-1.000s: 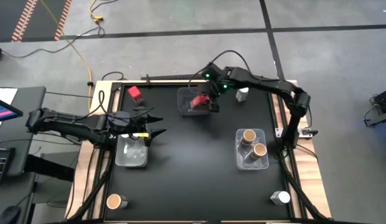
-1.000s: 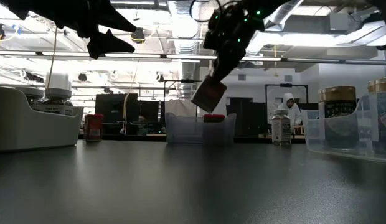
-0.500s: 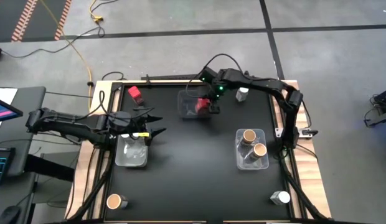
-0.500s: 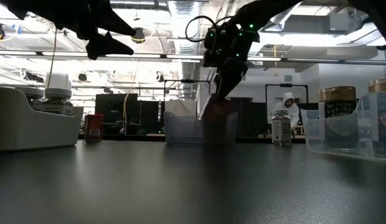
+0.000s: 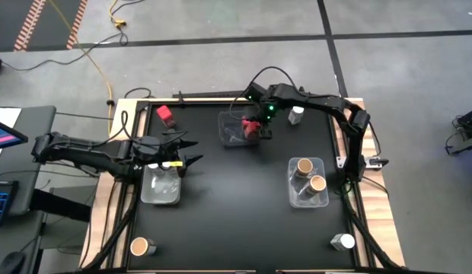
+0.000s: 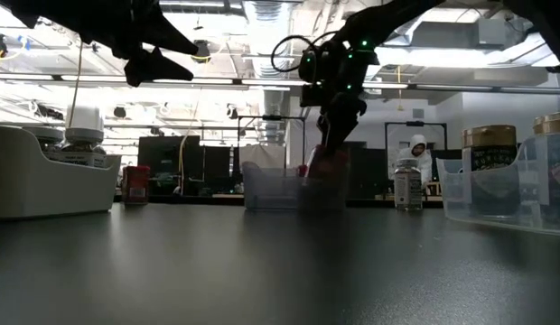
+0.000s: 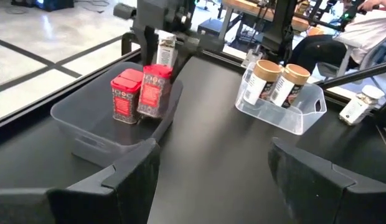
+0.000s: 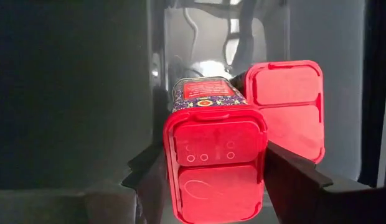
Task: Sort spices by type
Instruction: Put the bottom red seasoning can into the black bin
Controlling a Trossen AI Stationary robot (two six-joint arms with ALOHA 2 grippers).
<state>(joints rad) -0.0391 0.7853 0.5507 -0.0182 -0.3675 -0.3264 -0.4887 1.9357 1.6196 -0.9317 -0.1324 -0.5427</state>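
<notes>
Red-lidded spice tin [image 8: 215, 165], clamped in the right gripper's [image 5: 255, 129] fingers inside the twelve-o'clock bin [image 5: 230, 137], could tip its touching neighbour [image 8: 286, 106] if released crooked.

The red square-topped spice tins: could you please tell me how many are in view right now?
3. Two are in the clear bin: one standing free, one gripped by the right gripper. A third sits alone near the table's far-left corner.

Overhead, table-level, two wrist views
</notes>
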